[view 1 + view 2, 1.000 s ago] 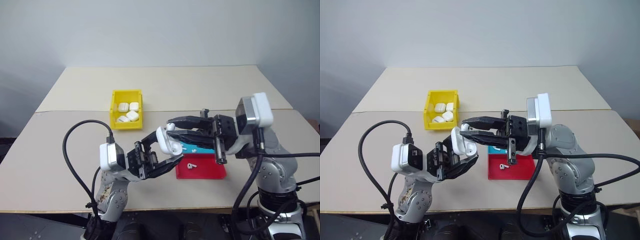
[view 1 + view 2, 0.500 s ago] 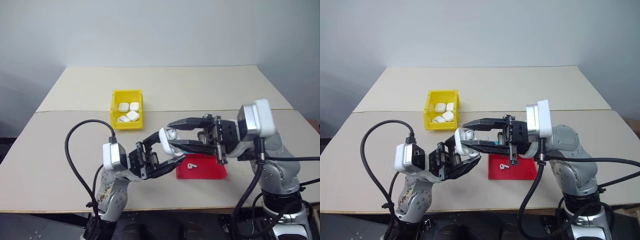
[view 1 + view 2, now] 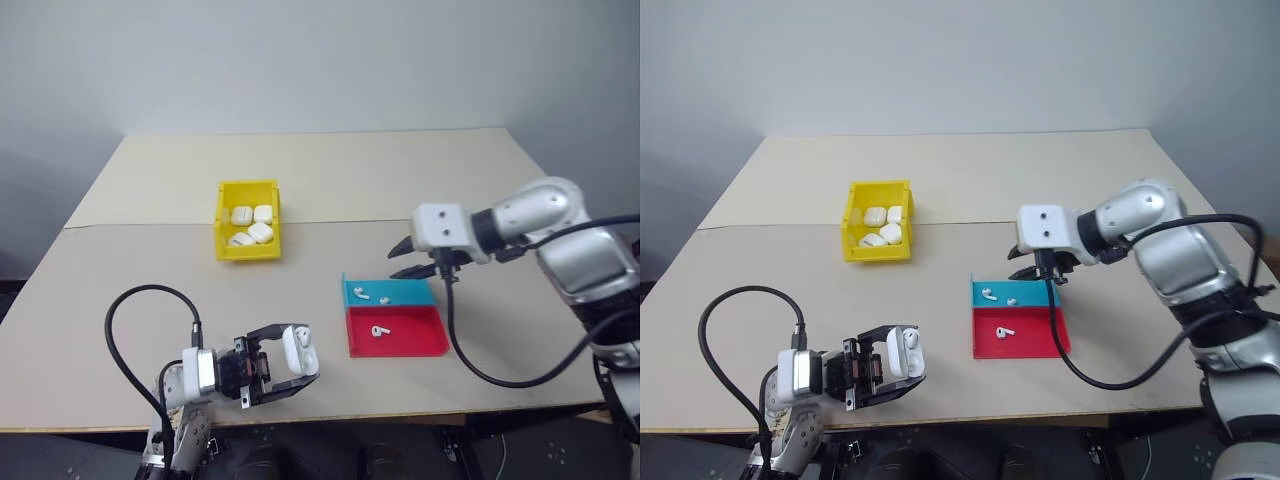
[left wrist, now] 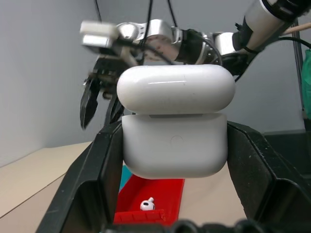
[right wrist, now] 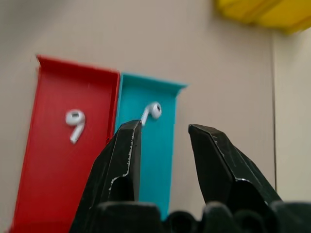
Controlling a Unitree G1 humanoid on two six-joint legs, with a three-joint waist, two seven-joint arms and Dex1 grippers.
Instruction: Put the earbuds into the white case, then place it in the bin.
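Note:
My left gripper (image 3: 287, 358) hovers low over the table's near left edge, shut on the white case (image 3: 296, 350), which sits between its black fingers (image 4: 97, 184) with the lid (image 4: 175, 90) raised above the body. Over to the right, my right gripper (image 3: 402, 258) hangs open and empty just above the far end of the teal tray (image 3: 405, 291). Two earbuds (image 3: 361, 294) (image 3: 383, 299) lie in that teal tray and one earbud (image 3: 378, 331) lies in the red tray (image 3: 410, 335). The yellow bin (image 3: 222, 225) stands at mid-table left.
Several white cases (image 3: 252, 226) lie inside the bin. Black cables loop from both wrists, one (image 3: 130, 320) near the left arm and one (image 3: 480, 370) beside the red tray. The tan table has a seam across its middle (image 3: 150, 224).
The grippers have parted. My left arm came down with the case. My right gripper opened and swung right, over the teal tray.

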